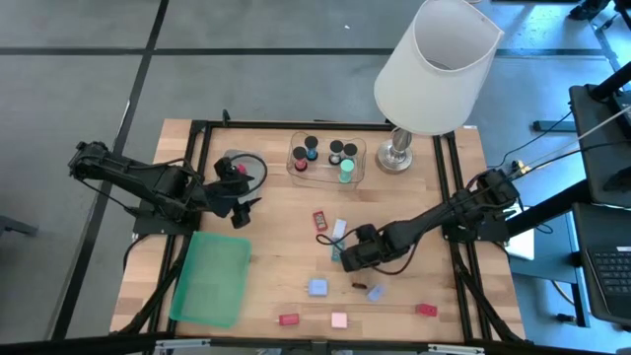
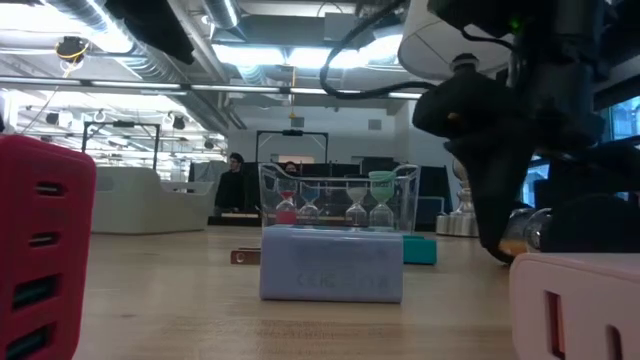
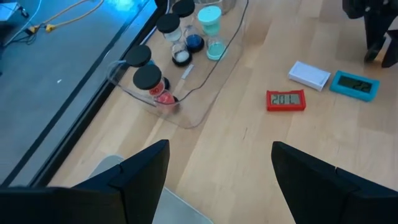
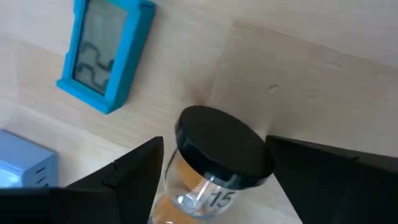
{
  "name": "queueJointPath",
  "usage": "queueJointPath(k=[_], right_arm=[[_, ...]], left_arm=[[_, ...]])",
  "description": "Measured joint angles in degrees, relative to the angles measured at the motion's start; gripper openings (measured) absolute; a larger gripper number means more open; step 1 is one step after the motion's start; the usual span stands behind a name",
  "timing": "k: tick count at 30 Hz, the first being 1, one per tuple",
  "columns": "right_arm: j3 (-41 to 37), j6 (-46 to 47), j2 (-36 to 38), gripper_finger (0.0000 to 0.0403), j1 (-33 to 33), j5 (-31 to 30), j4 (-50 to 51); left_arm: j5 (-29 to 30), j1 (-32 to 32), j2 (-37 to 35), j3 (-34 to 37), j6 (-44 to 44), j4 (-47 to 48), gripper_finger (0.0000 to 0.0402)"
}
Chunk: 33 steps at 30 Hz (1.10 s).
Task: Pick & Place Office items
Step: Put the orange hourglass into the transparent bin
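The office items lie scattered on the wooden table. A red clock (image 1: 320, 219), a blue clock (image 1: 340, 230) and small red, pink and pale blue blocks (image 1: 317, 287) rest flat on the wood. Several sand timers stand upright in a clear tray (image 1: 325, 158). My right gripper (image 1: 352, 254) is low over the table's middle, open around a black-capped sand timer (image 4: 217, 155) with orange sand. My left gripper (image 1: 240, 205) hovers open over the table's left part, near the tray, holding nothing. My right gripper has the sand timer between its two fingers (image 4: 134, 171). The fingers slant down from the table's right side. The timer sits tilted between the open fingers; in the low view its lower end (image 2: 520, 243) shows close to the table.
A big white-shaded lamp (image 1: 434, 69) stands at the far right, beside the tray. A flat green lid (image 1: 212, 276) lies at the near left. Red (image 2: 40, 250), pale blue (image 2: 330, 262) and pink (image 2: 575, 300) blocks line the near edge. A person (image 2: 235, 180) stands beyond the table.
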<state>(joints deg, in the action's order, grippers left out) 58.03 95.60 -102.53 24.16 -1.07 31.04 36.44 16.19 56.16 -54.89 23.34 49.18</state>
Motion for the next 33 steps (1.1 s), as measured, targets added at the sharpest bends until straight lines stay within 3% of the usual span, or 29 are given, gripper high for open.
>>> queueJointPath(k=[16,20,33], right_arm=[[-0.01,-11.43,-0.3,0.0231,-0.1,-3.53,0.55],[0.53,-15.15,-0.52,0.0219,-0.19,-7.24,0.68],[8.97,-31.51,-0.54,0.0215,-3.19,-13.76,2.57]], left_arm=[[0.01,0.0,0.01,0.04,-0.12,0.34,0.0281],[0.0,0.0,0.01,0.04,-0.12,0.34,0.0281],[-0.01,-0.02,0.01,0.04,-0.12,0.34,0.0281]])
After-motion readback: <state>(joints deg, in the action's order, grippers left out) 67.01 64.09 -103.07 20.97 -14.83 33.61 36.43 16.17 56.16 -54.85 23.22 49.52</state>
